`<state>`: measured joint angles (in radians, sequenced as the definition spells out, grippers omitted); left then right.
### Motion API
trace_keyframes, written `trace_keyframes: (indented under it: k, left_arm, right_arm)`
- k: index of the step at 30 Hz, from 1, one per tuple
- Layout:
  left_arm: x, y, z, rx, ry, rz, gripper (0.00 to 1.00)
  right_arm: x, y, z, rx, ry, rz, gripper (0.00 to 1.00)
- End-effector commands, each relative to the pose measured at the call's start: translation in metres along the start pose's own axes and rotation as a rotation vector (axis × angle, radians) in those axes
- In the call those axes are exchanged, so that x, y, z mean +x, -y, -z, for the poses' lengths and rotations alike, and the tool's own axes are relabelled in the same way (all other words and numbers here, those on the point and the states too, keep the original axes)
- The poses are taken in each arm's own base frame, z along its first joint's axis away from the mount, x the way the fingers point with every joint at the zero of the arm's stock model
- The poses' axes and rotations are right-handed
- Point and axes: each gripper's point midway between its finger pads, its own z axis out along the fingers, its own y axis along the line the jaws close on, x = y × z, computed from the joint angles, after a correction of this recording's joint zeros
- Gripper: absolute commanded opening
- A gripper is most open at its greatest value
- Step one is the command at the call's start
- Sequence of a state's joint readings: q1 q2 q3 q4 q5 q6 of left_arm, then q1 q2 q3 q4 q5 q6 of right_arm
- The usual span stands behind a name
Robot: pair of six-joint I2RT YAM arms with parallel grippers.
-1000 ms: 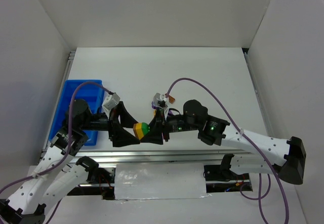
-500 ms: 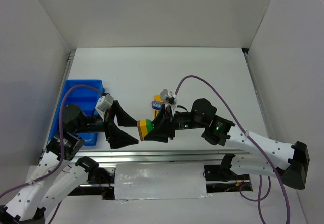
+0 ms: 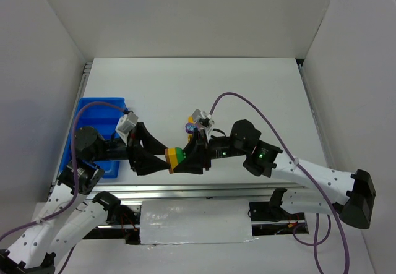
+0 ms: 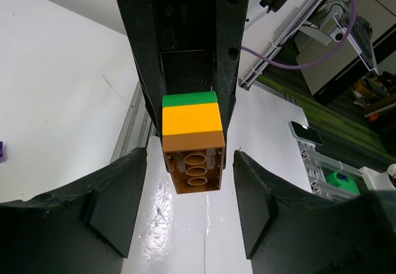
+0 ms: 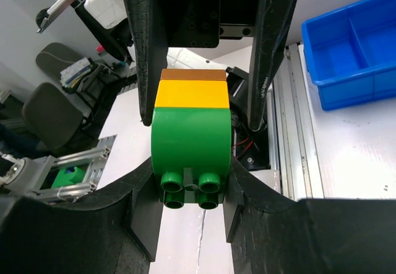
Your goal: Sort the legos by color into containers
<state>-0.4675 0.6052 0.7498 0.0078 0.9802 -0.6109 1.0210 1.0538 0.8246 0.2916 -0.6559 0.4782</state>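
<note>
The right tool (image 5: 192,190) is clamped on the rounded green end of a stack of three plastic bricks, green, yellow and brown-orange (image 4: 192,139), and holds it level in the air above the near part of the white counter (image 3: 260,94). The left tool (image 4: 189,181) faces it from the other side with its black fingers (image 4: 117,206) spread wide. They flank the brown-orange end of the stack, and a clear gap shows on each side in the left wrist view, so they touch nothing. The two tools meet nose to nose just inside the counter's near edge, above the aluminium rail (image 3: 204,190). Behind them the counter lies open up to the white walls that close it in at the back and both sides. A small cluster of purple and yellow bricks (image 3: 190,126) rests on the counter just beyond the right tool. The bright blue rectangular plastic tray (image 3: 106,116) sits at the counter's left edge, beside the left arm and well apart from the stack. The two compartments seen from the right wrist show only blue floor; the arm hides the others.
</note>
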Motion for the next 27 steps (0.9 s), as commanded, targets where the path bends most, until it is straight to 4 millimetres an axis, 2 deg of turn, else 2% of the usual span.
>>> trace_keyframes:
  k: [1, 4, 5, 6, 11, 12, 13, 14, 17, 27]
  left_arm:
    - [-0.012, 0.007, -0.001, 0.023, 0.028, -0.045, 0.7]
    - [-0.011, 0.006, -0.001, 0.018, 0.027, -0.041, 0.66]
    - [-0.011, 0.006, -0.002, 0.019, 0.026, -0.04, 0.56]
    - [-0.011, 0.005, -0.002, 0.018, 0.026, -0.04, 0.54]
    - [-0.01, 0.002, -0.003, 0.015, 0.019, -0.028, 0.53]
    - [-0.009, 0.002, -0.003, 0.016, 0.018, -0.028, 0.5]
    - [-0.009, 0.003, -0.003, 0.024, 0.016, -0.029, 0.4]
    - [-0.009, 0.003, -0.003, 0.021, 0.017, -0.028, 0.23]
    - [-0.008, 0.003, -0.002, 0.018, 0.015, -0.032, 0.02]
    - [-0.001, 0.006, 0.002, 0.009, -0.039, -0.062, 0.0]
  right_arm:
    - [-0.015, -0.001, -0.003, 0.009, 0.041, 0.035, 0.0]
    - [-0.014, 0.003, -0.005, 0.026, 0.033, 0.024, 0.0]
    - [-0.013, 0.005, -0.005, 0.03, 0.032, 0.021, 0.0]
    - [-0.012, 0.007, -0.006, 0.037, 0.031, 0.018, 0.0]
    - [-0.012, 0.008, -0.007, 0.051, 0.026, 0.014, 0.0]
    - [-0.012, 0.01, -0.007, 0.057, 0.03, 0.016, 0.0]
    - [-0.013, 0.01, -0.007, 0.061, 0.033, 0.015, 0.0]
    - [-0.012, 0.011, -0.006, 0.067, 0.035, 0.015, 0.0]
    - [-0.014, 0.013, -0.004, 0.089, 0.05, 0.021, 0.0]
    - [-0.019, 0.011, 0.016, 0.11, 0.104, 0.059, 0.0]
